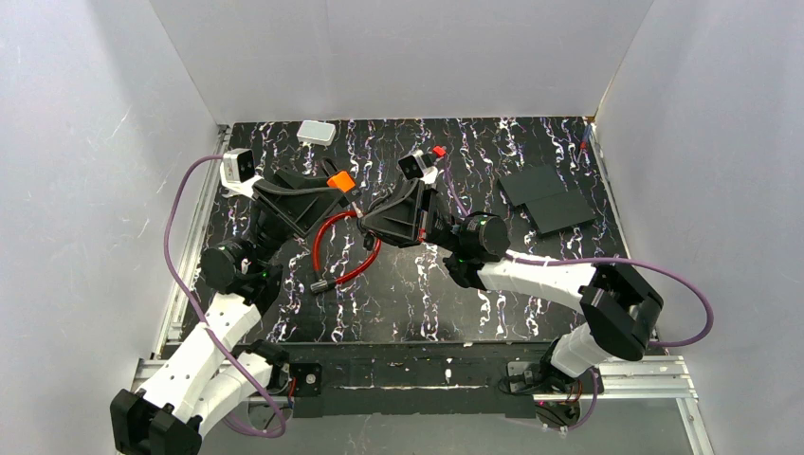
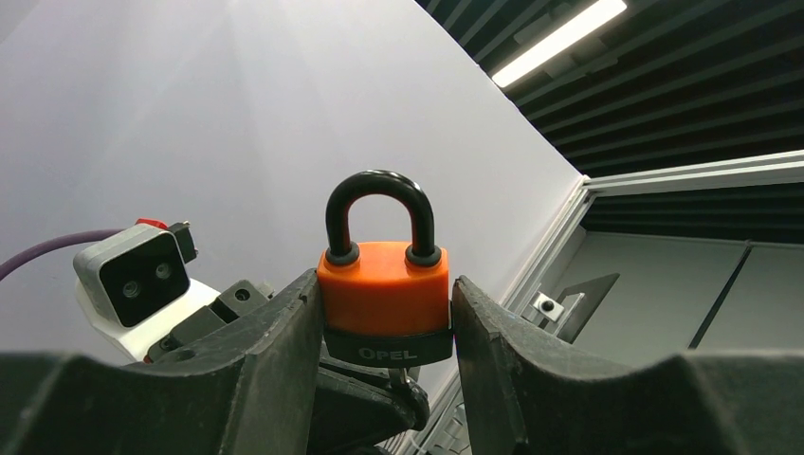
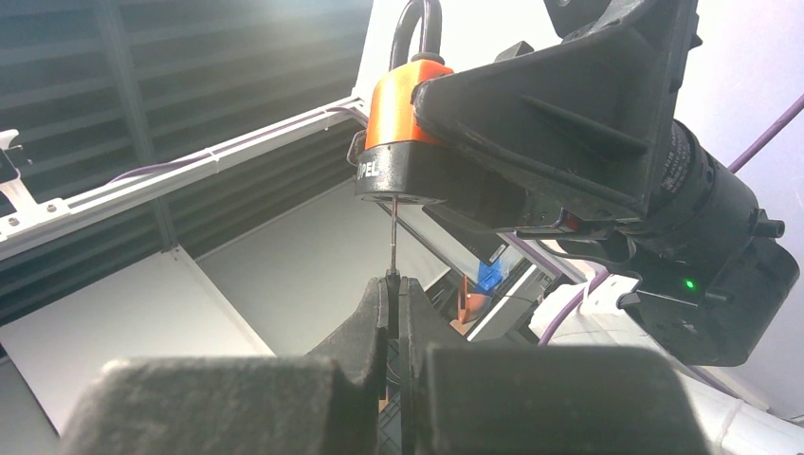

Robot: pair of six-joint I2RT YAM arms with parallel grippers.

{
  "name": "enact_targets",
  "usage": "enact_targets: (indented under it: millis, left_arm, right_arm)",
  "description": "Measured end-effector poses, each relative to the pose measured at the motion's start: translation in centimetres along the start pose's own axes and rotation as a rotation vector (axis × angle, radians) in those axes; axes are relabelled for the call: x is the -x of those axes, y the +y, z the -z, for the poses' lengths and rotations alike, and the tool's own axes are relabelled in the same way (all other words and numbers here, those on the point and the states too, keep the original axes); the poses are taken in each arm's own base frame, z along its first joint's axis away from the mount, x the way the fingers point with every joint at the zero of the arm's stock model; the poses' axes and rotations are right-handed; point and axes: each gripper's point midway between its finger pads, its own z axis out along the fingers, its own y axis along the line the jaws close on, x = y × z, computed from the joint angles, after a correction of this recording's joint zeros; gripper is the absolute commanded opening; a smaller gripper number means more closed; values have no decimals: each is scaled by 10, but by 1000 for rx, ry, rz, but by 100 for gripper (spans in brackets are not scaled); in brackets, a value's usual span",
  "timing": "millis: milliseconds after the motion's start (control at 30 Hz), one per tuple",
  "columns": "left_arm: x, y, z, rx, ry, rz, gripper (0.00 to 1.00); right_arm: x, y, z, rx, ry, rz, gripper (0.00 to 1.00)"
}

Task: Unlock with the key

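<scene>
An orange padlock (image 1: 339,181) with a black base and black shackle is held up off the table. My left gripper (image 2: 384,305) is shut on its body (image 2: 384,289), and both shackle legs sit in the body. My right gripper (image 3: 392,284) is shut on the key's black head, just below the lock (image 3: 393,123). The key's thin blade (image 3: 392,237) runs straight up into the lock's underside. In the left wrist view only a short stub of the key (image 2: 397,376) shows under the base. From above, the right gripper (image 1: 364,218) meets the left gripper (image 1: 334,192) at mid-table.
A red cable loop (image 1: 341,248) lies on the black marbled table right under both grippers. A small white box (image 1: 316,133) sits at the back, and flat black plates (image 1: 545,197) lie to the right. White walls close in the sides and back.
</scene>
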Motion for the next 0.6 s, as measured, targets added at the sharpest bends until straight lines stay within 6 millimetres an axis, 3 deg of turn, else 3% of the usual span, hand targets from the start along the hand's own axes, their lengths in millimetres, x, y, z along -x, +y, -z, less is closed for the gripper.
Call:
enact_targets:
  millis: [433, 600]
  left_arm:
    - [-3, -4, -4, -42, 35, -26, 0]
    - [-2, -18, -11, -89, 65, -53, 0]
  right_arm:
    - [0, 3, 0, 5, 2, -51, 1]
    - [-2, 17, -7, 35, 27, -74, 1]
